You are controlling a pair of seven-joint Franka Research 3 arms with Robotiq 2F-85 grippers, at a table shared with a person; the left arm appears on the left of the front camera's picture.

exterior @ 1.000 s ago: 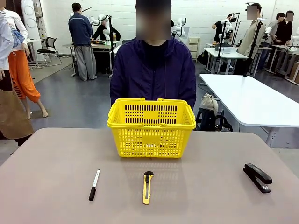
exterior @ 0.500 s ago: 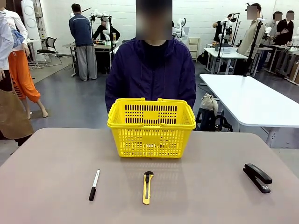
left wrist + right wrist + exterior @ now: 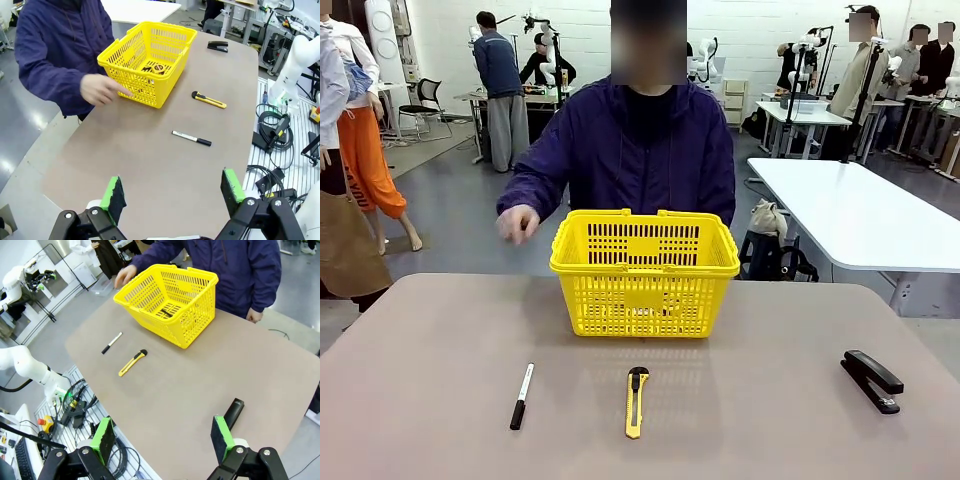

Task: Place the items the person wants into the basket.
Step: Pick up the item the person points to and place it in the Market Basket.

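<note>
Person's hand [image 3: 517,222] is raised just left of the basket [image 3: 644,268] rim. Marker [image 3: 522,396] lies on the counter [image 3: 440,340] front-left, yellow utility knife [image 3: 636,402] centre, black stapler [image 3: 871,380] far right. Tape measure [image 3: 158,68] sits inside the basket, plus what's probably the pen [image 3: 164,313]. Robot left hand [image 3: 172,186] and right hand [image 3: 162,436]: both spread, empty.

One basket [image 3: 642,300], marker [image 3: 522,396], knife [image 3: 636,402], stapler [image 3: 871,380], tape measure [image 3: 158,68]
</note>
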